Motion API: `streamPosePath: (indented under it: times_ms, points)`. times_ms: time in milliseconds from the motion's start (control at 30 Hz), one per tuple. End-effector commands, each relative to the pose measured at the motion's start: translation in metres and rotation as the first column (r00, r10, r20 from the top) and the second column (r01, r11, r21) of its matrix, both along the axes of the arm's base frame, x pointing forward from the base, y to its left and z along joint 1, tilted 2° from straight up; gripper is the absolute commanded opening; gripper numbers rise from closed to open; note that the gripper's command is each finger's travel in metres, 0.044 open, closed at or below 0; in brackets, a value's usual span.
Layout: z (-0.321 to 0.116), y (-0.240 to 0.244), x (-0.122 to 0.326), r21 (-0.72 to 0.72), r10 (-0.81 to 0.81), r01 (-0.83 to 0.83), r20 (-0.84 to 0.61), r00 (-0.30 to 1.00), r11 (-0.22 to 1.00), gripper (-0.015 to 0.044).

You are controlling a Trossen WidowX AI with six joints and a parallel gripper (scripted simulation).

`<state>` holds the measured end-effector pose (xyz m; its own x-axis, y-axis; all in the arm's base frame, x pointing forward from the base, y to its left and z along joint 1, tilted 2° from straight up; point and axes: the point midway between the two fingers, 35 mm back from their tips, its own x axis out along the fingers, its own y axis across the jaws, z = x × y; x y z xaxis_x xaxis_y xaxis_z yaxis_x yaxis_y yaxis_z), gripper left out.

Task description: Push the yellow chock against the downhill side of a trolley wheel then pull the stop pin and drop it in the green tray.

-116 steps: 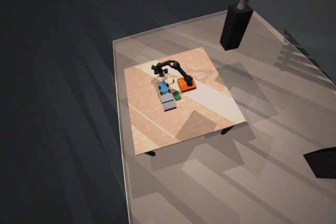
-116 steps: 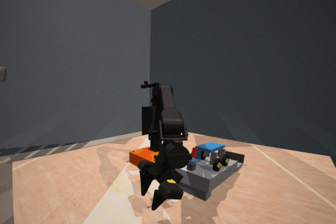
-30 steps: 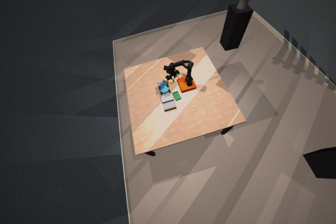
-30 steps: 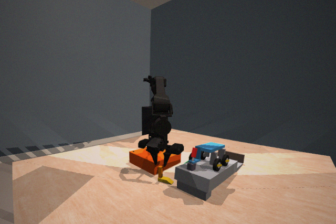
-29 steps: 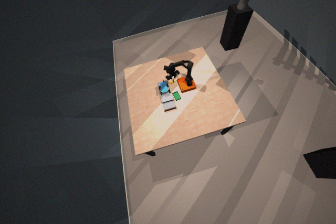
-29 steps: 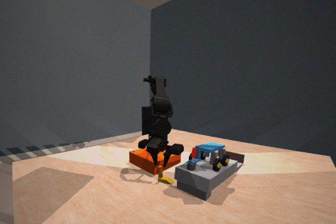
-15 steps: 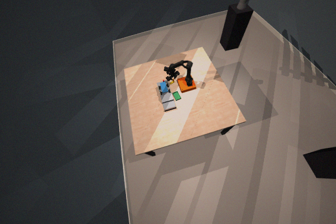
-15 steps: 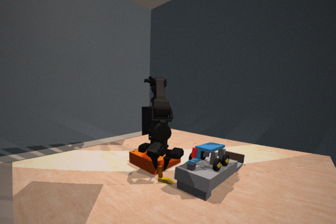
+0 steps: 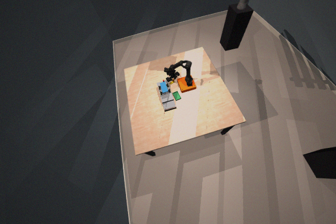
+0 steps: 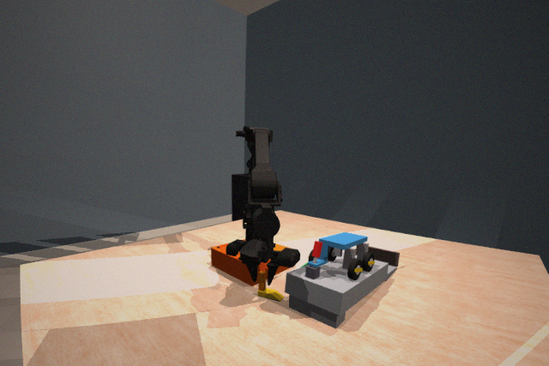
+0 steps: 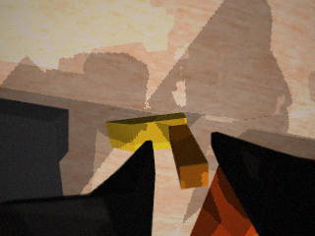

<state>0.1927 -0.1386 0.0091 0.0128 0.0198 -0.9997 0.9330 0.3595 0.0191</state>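
Observation:
The yellow chock (image 9: 172, 82) (image 10: 270, 294) (image 11: 133, 133) lies on the table beside the ramp's uphill end. Its orange handle (image 11: 194, 175) stands up. My gripper (image 9: 171, 80) (image 10: 262, 282) (image 11: 181, 143) is partly open and points down over the chock, its fingertips on either side of the handle without gripping it. The blue-topped trolley (image 9: 164, 87) (image 10: 343, 240) stands on the grey ramp (image 9: 169, 104) (image 10: 319, 284). The red-headed stop pin (image 9: 163, 81) (image 10: 317, 249) is upright at its uphill end. The green tray (image 9: 177, 95) lies beside the ramp, mostly hidden in the exterior view.
The arm's orange base (image 9: 184, 87) (image 10: 230, 264) stands close behind the chock. The ramp's dark side fills the left of the wrist view. A dark end board (image 10: 385, 255) closes the ramp's downhill end.

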Motion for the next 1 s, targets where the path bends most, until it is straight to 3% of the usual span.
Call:
streamPosePath:
  times_ms: [0, 133, 300, 567, 967]
  points:
    - [-0.008, 0.002, -0.001, 0.01, -0.003, 0.003, -0.004, 1.0, 1.0, 0.019]
    - [-0.009, 0.002, -0.001, 0.01, -0.003, 0.003, -0.004, 1.0, 1.0, 0.019]
    - [-0.006, 0.001, -0.001, 0.002, 0.0, 0.0, -0.002, 1.0, 1.0, 0.0059]
    - [-0.005, 0.001, -0.001, 0.002, 0.0, 0.0, -0.003, 1.0, 1.0, 0.0]
    - [0.037, 0.001, -0.005, 0.01, -0.003, 0.003, -0.005, 1.0, 1.0, 0.0]
